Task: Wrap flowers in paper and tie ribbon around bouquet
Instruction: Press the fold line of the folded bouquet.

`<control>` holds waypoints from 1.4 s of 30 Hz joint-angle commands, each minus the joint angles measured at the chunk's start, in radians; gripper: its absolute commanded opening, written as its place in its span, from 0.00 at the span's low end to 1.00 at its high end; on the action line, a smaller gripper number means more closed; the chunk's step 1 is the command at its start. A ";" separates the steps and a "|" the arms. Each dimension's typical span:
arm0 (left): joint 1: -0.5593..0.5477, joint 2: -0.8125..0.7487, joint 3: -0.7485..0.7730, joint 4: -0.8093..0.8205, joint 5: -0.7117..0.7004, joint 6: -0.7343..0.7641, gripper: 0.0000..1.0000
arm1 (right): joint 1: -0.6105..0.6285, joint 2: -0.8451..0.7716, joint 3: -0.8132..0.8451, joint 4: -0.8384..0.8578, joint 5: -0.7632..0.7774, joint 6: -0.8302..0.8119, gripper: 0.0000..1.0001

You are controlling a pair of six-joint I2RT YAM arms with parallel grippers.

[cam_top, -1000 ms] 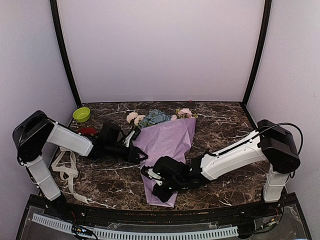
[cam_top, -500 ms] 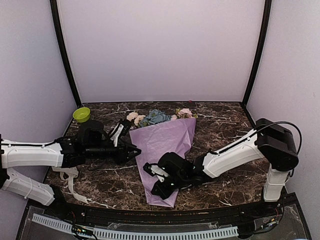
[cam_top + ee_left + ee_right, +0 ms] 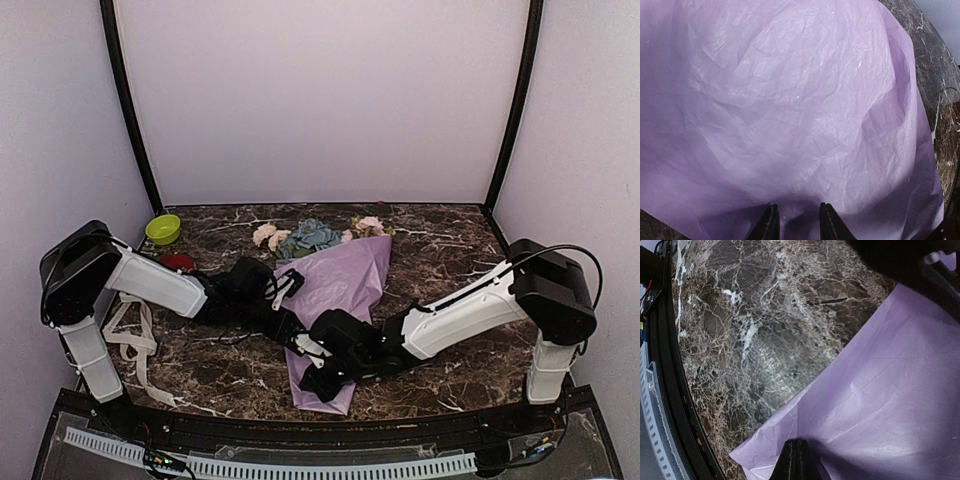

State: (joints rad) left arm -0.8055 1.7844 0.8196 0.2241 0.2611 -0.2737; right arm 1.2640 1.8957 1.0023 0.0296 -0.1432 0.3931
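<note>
Over the paper [image 3: 345,280], left tool [image 3: 797,221] stands narrowly parted; right tool [image 3: 796,454] is closed.

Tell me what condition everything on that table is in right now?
paper: folded over the stems into a loose cone, untied.
flowers: lying down, heads poking out the far end.
ribbon: lying loose at left, tied around nothing.
left gripper: jaws slightly apart, over the paper.
right gripper: jaws shut, at the paper's near end.
</note>
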 commanded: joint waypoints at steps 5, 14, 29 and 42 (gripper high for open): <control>0.001 0.058 0.019 -0.140 -0.054 0.033 0.26 | 0.046 -0.069 0.013 -0.110 -0.065 -0.022 0.00; 0.002 0.061 -0.014 -0.089 -0.025 0.027 0.26 | -0.002 -0.195 -0.048 -0.132 -0.014 0.005 0.02; 0.012 0.068 -0.015 -0.098 -0.038 0.045 0.25 | 0.102 -0.127 -0.129 -0.264 -0.005 0.064 0.00; 0.012 0.077 -0.019 -0.093 -0.026 0.053 0.25 | -0.007 -0.259 -0.162 -0.203 0.041 0.089 0.00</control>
State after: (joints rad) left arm -0.8001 1.8122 0.8356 0.2382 0.2539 -0.2340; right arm 1.2839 1.5776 0.8776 -0.2047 -0.1295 0.4492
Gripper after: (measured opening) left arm 0.249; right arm 0.004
